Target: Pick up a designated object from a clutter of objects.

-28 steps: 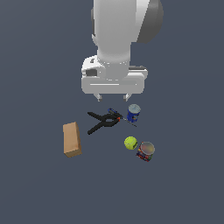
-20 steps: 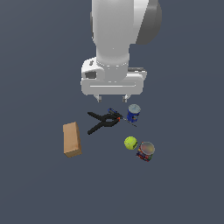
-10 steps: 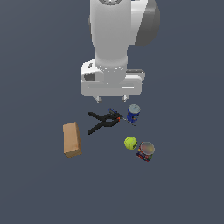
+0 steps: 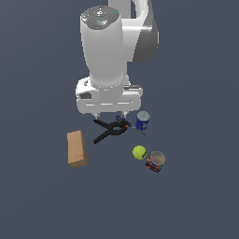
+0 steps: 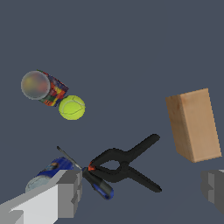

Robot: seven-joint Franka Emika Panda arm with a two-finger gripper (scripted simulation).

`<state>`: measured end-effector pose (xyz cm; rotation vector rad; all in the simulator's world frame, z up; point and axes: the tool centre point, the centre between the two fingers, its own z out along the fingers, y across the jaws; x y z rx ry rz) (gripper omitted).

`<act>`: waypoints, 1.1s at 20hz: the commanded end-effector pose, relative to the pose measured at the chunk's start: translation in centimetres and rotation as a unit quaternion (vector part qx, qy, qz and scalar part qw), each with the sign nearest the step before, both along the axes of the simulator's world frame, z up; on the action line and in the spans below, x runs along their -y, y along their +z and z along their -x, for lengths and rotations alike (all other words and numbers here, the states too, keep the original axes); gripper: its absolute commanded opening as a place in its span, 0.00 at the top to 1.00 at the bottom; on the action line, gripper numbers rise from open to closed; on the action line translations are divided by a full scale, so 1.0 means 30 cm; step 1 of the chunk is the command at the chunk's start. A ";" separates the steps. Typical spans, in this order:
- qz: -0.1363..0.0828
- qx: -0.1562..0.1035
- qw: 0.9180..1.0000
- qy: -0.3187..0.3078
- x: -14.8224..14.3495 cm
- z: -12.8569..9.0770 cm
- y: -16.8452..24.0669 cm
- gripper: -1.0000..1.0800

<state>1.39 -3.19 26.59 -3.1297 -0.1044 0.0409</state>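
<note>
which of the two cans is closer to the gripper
The blue can, standing just to the exterior view's right of the open gripper. The red-and-blue can sits farther off, beyond the tennis ball.

A flat dark grey-blue floor (image 4: 196, 196) carries a tan-brown box (image 4: 76, 148) lying lengthwise, a black spring clamp (image 4: 108, 130) with a small blue-handled screwdriver (image 5: 99, 185) touching it, an upright blue can (image 4: 142, 121), a yellow-green tennis ball (image 4: 139, 152) and, just beside it, a red-and-blue can (image 4: 155, 162).
</note>
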 end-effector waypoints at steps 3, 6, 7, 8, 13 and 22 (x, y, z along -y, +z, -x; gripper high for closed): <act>-0.002 0.002 1.000 0.018 0.091 -0.037 -0.083 0.04; -0.003 0.005 0.999 0.033 0.169 -0.061 -0.154 0.04; -0.004 0.005 0.999 0.038 0.196 -0.067 -0.179 0.04; -0.004 0.006 0.999 0.043 0.224 -0.073 -0.204 0.04; -0.003 0.010 0.998 0.068 0.364 -0.091 -0.331 0.04; 0.001 0.013 0.995 0.100 0.545 -0.083 -0.499 0.04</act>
